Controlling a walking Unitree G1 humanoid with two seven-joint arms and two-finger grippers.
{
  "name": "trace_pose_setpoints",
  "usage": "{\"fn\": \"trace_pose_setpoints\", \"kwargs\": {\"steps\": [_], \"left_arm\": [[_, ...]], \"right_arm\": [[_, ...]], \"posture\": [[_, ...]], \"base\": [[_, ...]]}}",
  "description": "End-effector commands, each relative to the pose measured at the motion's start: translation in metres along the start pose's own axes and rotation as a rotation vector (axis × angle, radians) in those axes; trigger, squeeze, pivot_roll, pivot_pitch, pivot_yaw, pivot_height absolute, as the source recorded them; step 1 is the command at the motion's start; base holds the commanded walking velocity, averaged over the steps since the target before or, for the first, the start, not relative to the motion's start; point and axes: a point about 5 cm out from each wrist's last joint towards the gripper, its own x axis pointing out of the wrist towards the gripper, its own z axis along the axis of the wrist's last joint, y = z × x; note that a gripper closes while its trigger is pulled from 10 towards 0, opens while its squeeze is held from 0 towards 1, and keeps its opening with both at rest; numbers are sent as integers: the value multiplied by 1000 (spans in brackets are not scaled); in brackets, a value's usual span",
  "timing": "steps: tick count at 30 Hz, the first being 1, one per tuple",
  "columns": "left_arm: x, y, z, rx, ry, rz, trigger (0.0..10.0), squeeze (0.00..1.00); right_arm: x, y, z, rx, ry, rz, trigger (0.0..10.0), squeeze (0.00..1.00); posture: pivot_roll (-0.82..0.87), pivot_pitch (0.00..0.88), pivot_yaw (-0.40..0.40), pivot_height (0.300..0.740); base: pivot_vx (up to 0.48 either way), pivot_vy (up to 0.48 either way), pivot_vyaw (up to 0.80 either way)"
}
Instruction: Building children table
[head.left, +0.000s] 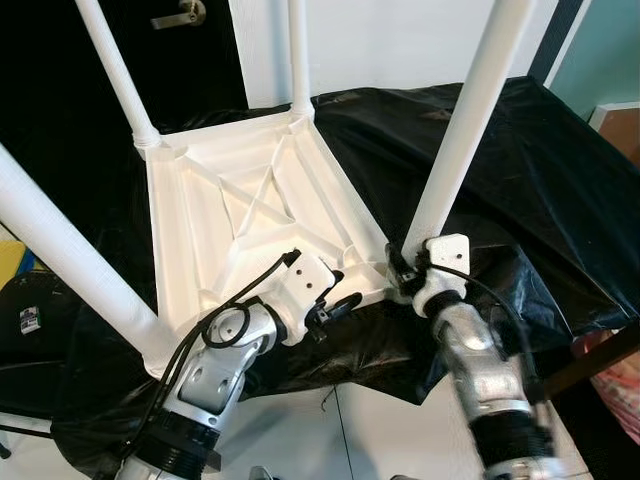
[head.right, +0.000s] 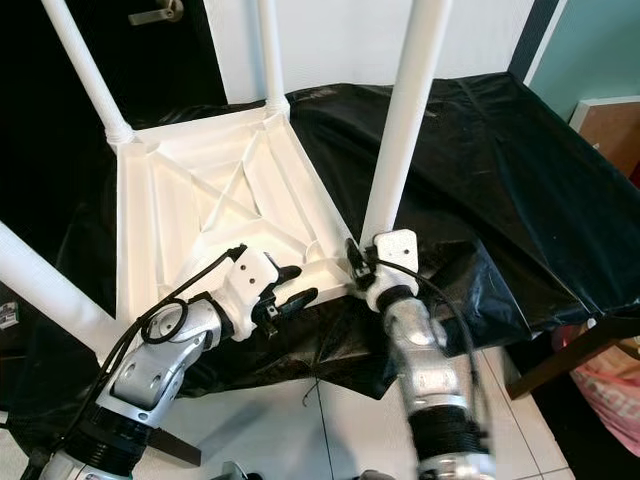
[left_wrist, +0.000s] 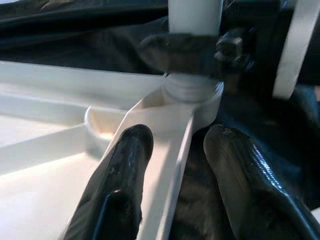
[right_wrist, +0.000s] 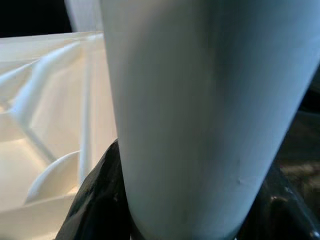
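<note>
A white children's table (head.left: 250, 200) lies upside down on a black cover (head.left: 520, 170), its ribbed underside facing up and its legs pointing upward. My right gripper (head.left: 410, 268) is shut on the base of the near-right leg (head.left: 460, 120), just above its socket; in the right wrist view the leg (right_wrist: 200, 100) stands between black fingers (right_wrist: 95, 200). My left gripper (head.left: 335, 305) is at the table's near edge beside that corner. It is open, its fingers (left_wrist: 125, 165) straddling the thin rim (left_wrist: 175, 150), one inside and one outside.
Three more legs stand up: far left (head.left: 115, 65), far right (head.left: 298, 50) and near left (head.left: 70, 260). A dark door with a handle (head.left: 180, 15) is behind. Tile floor (head.left: 370, 430) lies below, and a pink bag (head.left: 615, 385) sits at the right.
</note>
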Motion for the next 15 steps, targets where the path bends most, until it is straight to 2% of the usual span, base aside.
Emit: {"fn": "trace_pose_setpoints", "kwargs": {"steps": [1, 15], "left_arm": [[1, 1, -3, -11, 14, 14, 10000, 0], [4, 4, 1, -9, -1, 26, 10000, 0]], "right_arm": [[-12, 9, -28, 22, 150, -2, 10000, 0], [-8, 8, -14, -12, 79, 23, 10000, 0]], "posture": [[-23, 129, 2, 740], [-37, 123, 10, 740]], "base": [[0, 0, 0], [0, 0, 0]]}}
